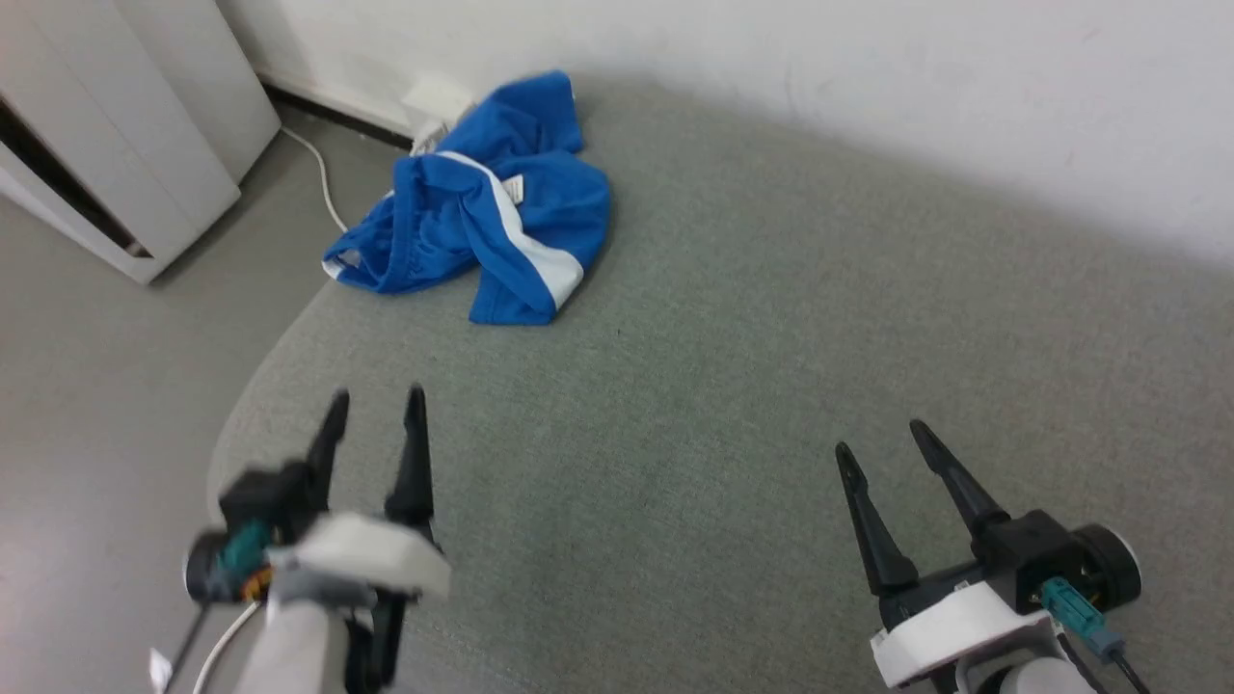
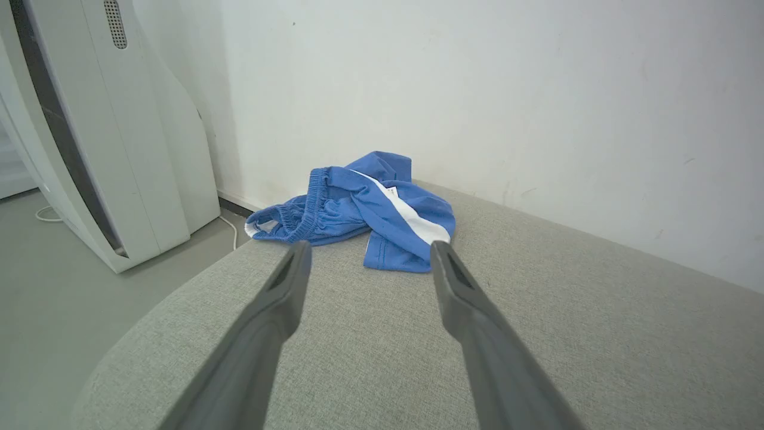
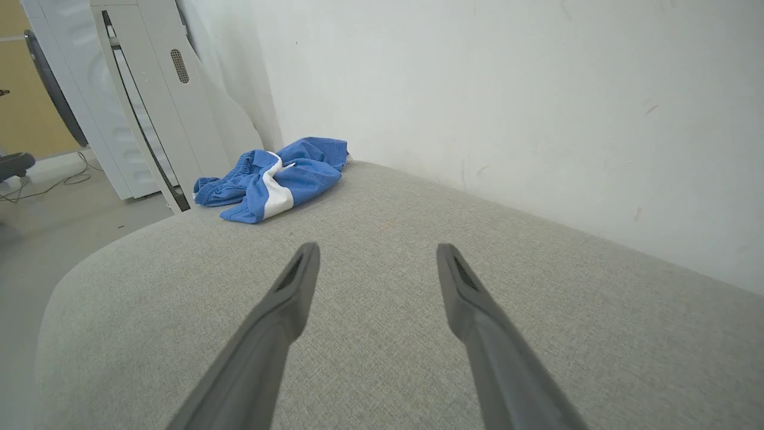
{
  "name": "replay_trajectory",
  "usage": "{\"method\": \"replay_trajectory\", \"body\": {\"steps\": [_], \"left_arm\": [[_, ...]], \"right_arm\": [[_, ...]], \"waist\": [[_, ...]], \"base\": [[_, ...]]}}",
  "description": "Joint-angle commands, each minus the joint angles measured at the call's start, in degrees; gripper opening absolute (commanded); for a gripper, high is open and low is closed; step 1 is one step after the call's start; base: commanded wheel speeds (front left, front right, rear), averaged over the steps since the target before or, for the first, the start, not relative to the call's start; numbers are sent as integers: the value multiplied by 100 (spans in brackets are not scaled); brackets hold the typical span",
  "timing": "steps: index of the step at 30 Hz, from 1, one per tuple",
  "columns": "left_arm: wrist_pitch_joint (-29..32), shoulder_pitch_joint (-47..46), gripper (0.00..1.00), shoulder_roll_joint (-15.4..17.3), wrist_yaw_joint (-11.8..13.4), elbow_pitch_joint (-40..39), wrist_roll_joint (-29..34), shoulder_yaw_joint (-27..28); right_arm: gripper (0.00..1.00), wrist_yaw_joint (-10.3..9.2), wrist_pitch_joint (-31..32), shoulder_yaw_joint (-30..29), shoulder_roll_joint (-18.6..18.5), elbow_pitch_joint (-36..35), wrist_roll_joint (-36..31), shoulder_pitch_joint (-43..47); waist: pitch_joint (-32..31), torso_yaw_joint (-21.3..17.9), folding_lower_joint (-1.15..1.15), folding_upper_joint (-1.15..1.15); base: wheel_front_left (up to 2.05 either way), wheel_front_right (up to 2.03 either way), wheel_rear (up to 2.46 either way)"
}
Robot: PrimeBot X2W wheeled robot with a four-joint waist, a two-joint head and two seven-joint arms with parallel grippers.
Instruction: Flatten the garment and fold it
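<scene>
garment (image 1: 472,212) bunched at cushion (image 1: 675,434) edge
left gripper (image 1: 378,395), right gripper (image 1: 877,436): jaws spread, empty, well short of garment

Left hand (image 1: 376,393) and right hand (image 1: 879,436) raised, fingers spread wide, empty, pointing forward.

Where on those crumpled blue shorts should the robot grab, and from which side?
Probably the gathered waistband of the shorts, from the front with the nearer, open left gripper. It stands up as a ridge on the heap's left side, facing that gripper.
</scene>
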Motion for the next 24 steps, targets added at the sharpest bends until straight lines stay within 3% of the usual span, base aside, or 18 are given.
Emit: {"method": "replay_trajectory", "body": {"steps": [1,5,10,20,24], "left_arm": [[-54,-569,100,156,-63,403,1,40],[317,-1768,100,430,-299,1306,-360,90],[1131,-3150,100,1065,-420,2228,-517,-104],[2252,-4614,100,1864,-448,3446,-1117,-612],[2421,-4979,100,2239,-449,3775,-1417,-732]], "right_arm": [[100,-10,-65,84,-74,-74,-85,-154],[100,-10,14,63,-213,-374,-196,-329],[100,-10,304,197,-486,-846,-252,-475],[100,-10,494,103,-595,-1394,-256,-586],[100,-10,461,94,-593,-1526,-289,-668]], "waist": [[608,-132,-1,0],[1179,-295,-1,0],[1749,-612,-1,0],[2512,-1174,-1,0],[2792,-1422,-1,0]], "base": [[0,0,0],[0,0,0],[0,0,0],[0,0,0],[0,0,0]]}}
